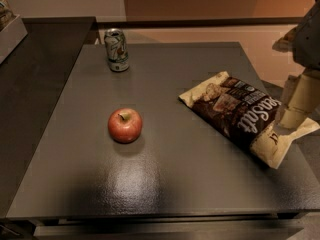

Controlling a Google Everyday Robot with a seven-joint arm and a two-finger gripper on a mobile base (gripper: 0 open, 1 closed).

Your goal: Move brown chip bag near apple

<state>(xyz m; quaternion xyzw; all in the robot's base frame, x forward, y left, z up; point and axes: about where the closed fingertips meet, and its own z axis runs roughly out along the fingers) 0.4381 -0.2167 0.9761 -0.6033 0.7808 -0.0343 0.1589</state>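
Note:
The brown chip bag [245,115] lies flat on the right side of the dark table [165,179], angled with one cream end toward the table's middle and the other at the right edge. The red apple [125,125] stands upright left of centre, well apart from the bag. My gripper [296,106] comes down at the far right of the view, where the bag's right end is; how close it is to the bag, and whether it touches it, I cannot tell.
A green-and-silver soda can [116,50] stands upright at the table's back left. A darker counter [35,84] adjoins the table on the left, with a pale box [10,36] at its far corner.

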